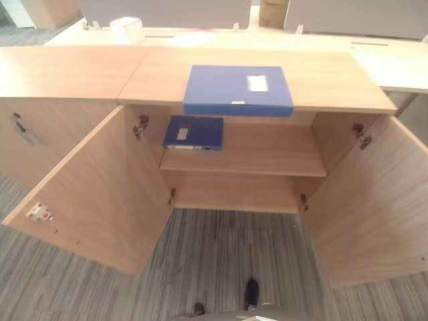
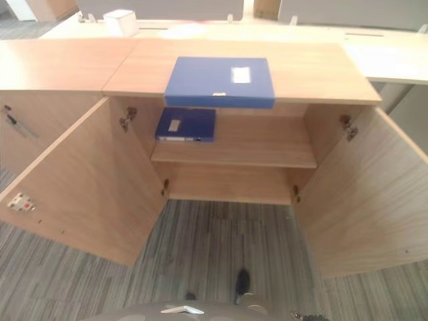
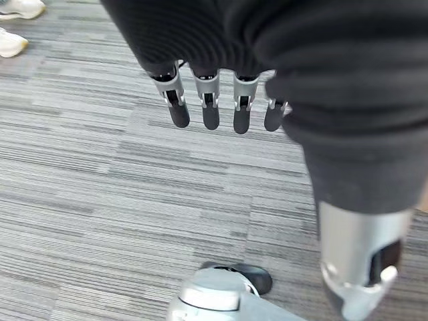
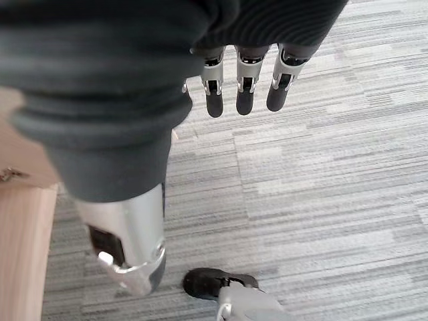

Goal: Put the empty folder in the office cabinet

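A blue folder (image 1: 237, 89) with a white label lies flat on top of the wooden office cabinet (image 1: 321, 73), its front edge at the cabinet's front edge. A second, darker blue folder (image 1: 194, 132) lies on the left part of the upper shelf (image 1: 267, 157) inside. Both cabinet doors stand wide open. My left hand (image 3: 214, 100) hangs over the carpet with straight fingers and holds nothing. My right hand (image 4: 244, 83) hangs the same way, fingers straight, nothing in it.
The left door (image 1: 100, 194) and right door (image 1: 374, 200) swing out toward me on either side. The lower compartment (image 1: 234, 190) is bare. A white box (image 1: 126, 29) stands on the desk behind. A person's shoes (image 3: 17, 27) show on the striped carpet.
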Tool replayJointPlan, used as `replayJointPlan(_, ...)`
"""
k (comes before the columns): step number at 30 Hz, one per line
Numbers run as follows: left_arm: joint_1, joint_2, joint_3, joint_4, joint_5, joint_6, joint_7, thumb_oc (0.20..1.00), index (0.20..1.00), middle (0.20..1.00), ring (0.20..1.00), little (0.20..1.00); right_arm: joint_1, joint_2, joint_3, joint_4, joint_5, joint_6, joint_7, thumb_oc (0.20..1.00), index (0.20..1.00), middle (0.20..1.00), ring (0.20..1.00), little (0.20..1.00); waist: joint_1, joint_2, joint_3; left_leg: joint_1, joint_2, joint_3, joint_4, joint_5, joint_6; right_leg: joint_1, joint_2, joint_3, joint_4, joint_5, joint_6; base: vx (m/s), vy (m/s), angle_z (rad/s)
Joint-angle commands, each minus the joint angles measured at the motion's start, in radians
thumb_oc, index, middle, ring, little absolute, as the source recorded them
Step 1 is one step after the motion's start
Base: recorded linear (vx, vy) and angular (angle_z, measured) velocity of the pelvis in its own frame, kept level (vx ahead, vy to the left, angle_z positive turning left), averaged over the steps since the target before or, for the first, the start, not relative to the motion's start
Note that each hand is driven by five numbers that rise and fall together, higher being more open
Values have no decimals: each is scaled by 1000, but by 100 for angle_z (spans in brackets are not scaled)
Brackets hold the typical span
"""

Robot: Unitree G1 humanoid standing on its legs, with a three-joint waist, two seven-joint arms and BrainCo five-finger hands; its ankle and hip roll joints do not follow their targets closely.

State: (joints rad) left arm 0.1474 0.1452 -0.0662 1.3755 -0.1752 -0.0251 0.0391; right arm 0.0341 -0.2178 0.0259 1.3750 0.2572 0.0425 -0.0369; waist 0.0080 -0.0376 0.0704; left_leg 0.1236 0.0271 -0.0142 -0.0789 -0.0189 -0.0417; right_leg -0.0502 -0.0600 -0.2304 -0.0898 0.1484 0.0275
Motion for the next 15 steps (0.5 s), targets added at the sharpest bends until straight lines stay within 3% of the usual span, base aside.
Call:
replayJointPlan(1, -48, 32, 28, 56, 49, 4, 28, 1000, 1000, 1000, 1000, 1000, -50, -27, 27, 9, 17, -14, -14, 1000, 1000, 1000, 1000, 1000, -1, 2, 40, -33, -1, 38, -8, -29, -15, 79, -49, 35, 3, -141, 105, 130, -91, -5)
replayJointPlan(8, -84, 81, 31, -17, 26, -25, 44, 1000, 1000, 1000, 1000, 1000, -31, -29, 43, 10, 15, -22, -10, 1000, 1000, 1000, 1000, 1000, -12, -5, 31, -2, 33, 48, -8, -35, -41, 111, -27, 28, 3, -170, 86, 91, -97, 2)
replayJointPlan(9, -175, 174, 51, -17, 27, 19, 42, 1000, 1000, 1000, 1000, 1000, -37, -52, 60, 14, -16, -24, 8, 1000, 1000, 1000, 1000, 1000, -22, 4, 29, 21, 47, 60, -1, -49, -50, 127, -16, 33, 3, -182, 84, 153, -97, 0)
replayJointPlan(10, -248, 237, 42, -17, 7, 7, 43, 1000, 1000, 1000, 1000, 1000, -37, -59, 69, 14, -24, -31, 10, 1000, 1000, 1000, 1000, 1000, -34, 7, 23, 29, 54, 70, 13, -57, -55, 135, -10, 41, 3, -186, 80, 133, -65, 5)
replayJointPlan(11, -250, 237, 41, -16, 7, 7, 43, 1000, 1000, 1000, 1000, 1000, -38, -58, 68, 15, -24, -31, 10, 1000, 1000, 1000, 1000, 1000, -34, 6, 22, 26, 52, 69, 13, -55, -54, 132, -11, 41, 3, -184, 81, 16, -87, -6)
replayJointPlan(12, -205, 198, 11, -238, -84, -56, 50, 1000, 1000, 1000, 1000, 1000, -22, -62, 59, 2, -20, -31, -10, 1000, 1000, 1000, 1000, 1000, -39, 0, 53, -35, 50, 68, 166, -86, -62, 140, -8, 59, 16, -198, 65, -106, -114, -19)
replayJointPlan(13, -178, 206, 5, -416, -109, -76, 49, 1000, 1000, 1000, 1000, 1000, -19, -71, 50, -7, -18, -30, -17, 1000, 1000, 1000, 1000, 1000, -39, -7, 73, -97, 38, 59, 267, -85, -70, 134, -12, 59, 26, -205, 54, -188, -169, -31)
replayJointPlan(15, -152, 211, 14, -593, -146, -104, 64, 1000, 1000, 1000, 1000, 1000, -28, -82, 36, -17, -5, -35, -34, 1000, 1000, 1000, 1000, 1000, -23, -25, 129, -236, 22, 23, 480, -17, -88, 135, -23, 55, 39, -205, 36, -193, -150, 5)
